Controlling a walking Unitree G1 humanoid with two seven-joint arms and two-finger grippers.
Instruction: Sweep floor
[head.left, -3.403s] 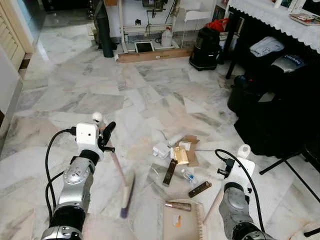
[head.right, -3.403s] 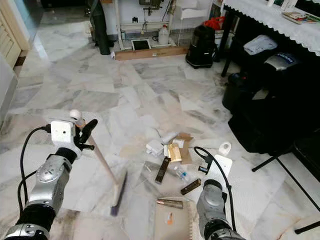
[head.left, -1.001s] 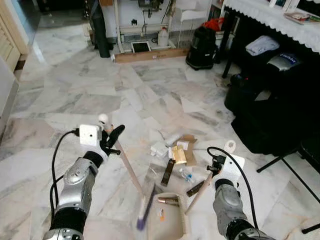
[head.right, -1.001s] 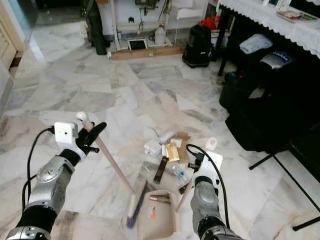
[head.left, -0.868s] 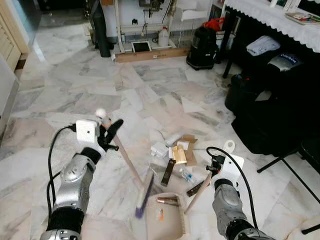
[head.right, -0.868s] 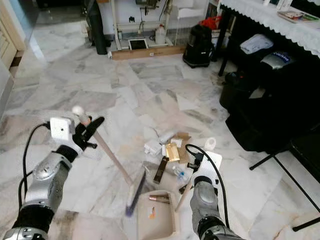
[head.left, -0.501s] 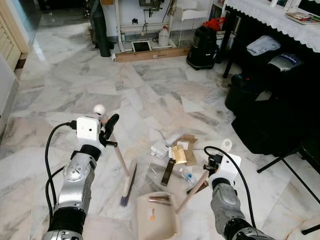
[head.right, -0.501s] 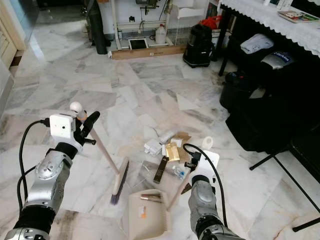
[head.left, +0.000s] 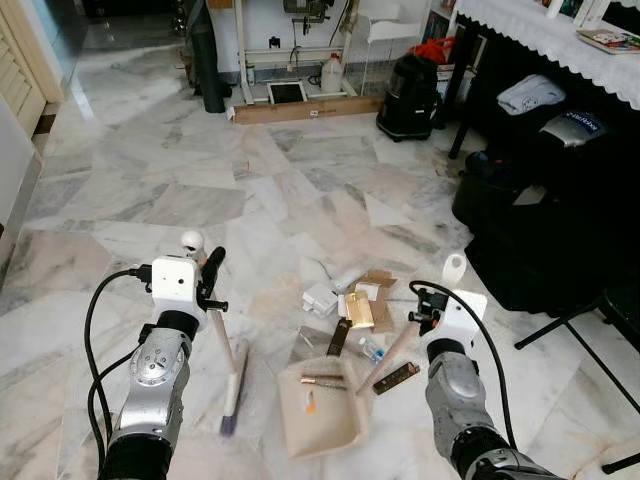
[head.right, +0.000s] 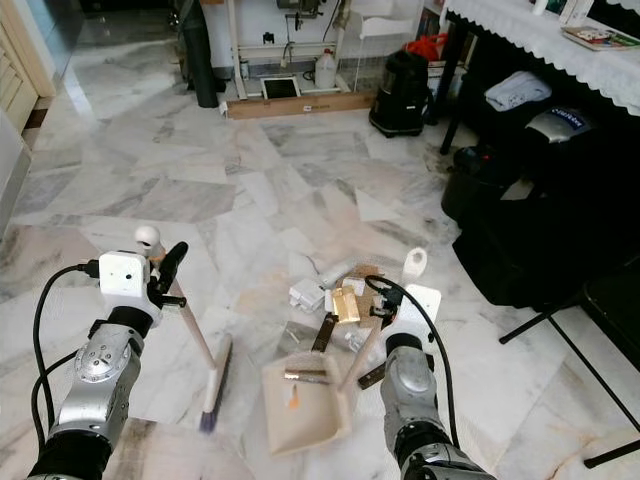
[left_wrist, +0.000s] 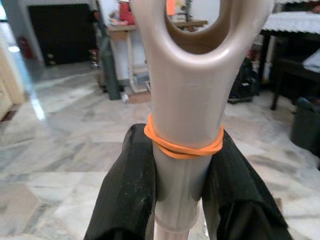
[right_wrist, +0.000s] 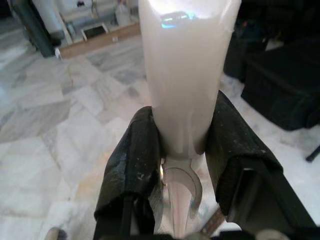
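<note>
Closest in, the left pincer (left_wrist: 182, 165) is clamped tight on the beige plastic broom handle (left_wrist: 186, 100), black fingers (left_wrist: 131, 185) pressed against both sides just under an orange rubber band (left_wrist: 183, 145). The handle slants down to the dark-bristled brush head (head.left: 233, 388), which rests on the white-and-grey marble floor (head.left: 150, 200) just left of the dustpan.

The right pincer (right_wrist: 182, 150) is closed the same way around the pale cream dustpan handle (right_wrist: 182, 65), no gap showing. That handle runs down to the beige plastic dustpan (head.left: 322, 405), which is held just off the floor between the two arms with a gold-brown tube (head.left: 322, 380) and a small orange scrap (head.left: 309, 404) inside it.

Just past the dustpan there's a pile of litter (head.left: 355, 305): cardboard bits, white packets, a gold wrapper, dark sticks. A little clear bottle (head.left: 372, 351) lies near the dustpan's handle.

Further back, a black canister vacuum (head.left: 408, 97) sits beside the bench with the white lace cloth (head.left: 545, 30), and a wooden plank (head.left: 308, 108) lies along the far wall.
</note>
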